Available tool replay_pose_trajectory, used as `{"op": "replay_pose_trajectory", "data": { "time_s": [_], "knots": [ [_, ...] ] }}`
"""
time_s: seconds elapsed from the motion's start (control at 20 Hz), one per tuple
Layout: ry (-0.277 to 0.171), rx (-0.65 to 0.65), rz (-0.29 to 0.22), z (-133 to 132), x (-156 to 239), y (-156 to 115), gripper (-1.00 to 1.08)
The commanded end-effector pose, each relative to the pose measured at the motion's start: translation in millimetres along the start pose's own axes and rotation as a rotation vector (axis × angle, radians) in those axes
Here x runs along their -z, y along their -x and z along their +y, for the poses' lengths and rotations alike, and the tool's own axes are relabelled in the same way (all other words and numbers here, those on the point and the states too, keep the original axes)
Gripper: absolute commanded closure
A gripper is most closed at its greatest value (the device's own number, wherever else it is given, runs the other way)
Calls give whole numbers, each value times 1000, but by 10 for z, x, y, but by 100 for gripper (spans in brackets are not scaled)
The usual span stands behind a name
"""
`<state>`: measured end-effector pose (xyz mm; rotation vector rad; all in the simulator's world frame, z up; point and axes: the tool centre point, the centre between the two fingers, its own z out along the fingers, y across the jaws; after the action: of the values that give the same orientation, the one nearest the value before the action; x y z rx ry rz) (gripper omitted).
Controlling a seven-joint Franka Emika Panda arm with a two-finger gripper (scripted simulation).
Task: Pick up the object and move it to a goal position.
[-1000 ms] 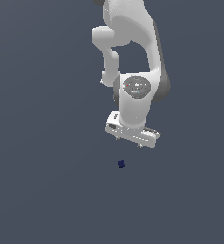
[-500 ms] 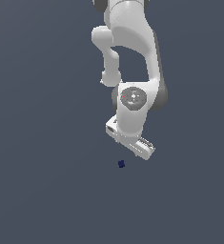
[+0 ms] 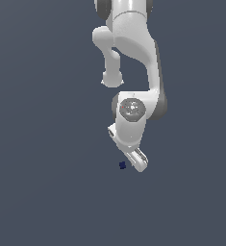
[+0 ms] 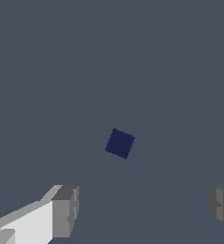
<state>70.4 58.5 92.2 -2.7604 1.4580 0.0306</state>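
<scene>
Slate-grey floor bears only the navy cube, untouched before the spread gripper.

One white robot arm ends in one pincer with two grey fingertips. One small dark blue cube lies just beside the pincer on one plain grey desk.
</scene>
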Motion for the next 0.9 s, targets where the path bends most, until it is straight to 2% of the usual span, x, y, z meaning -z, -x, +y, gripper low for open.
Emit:
{"op": "replay_pose_trajectory", "data": {
  "time_s": [0.0, 0.45, 0.85],
  "knots": [
    [1, -73, 4, -21, -53, -41, -92],
    [3, -284, 19, -80, -210, -155, -92],
    [3, -374, 27, -104, -277, -202, -92]
  ]
}}
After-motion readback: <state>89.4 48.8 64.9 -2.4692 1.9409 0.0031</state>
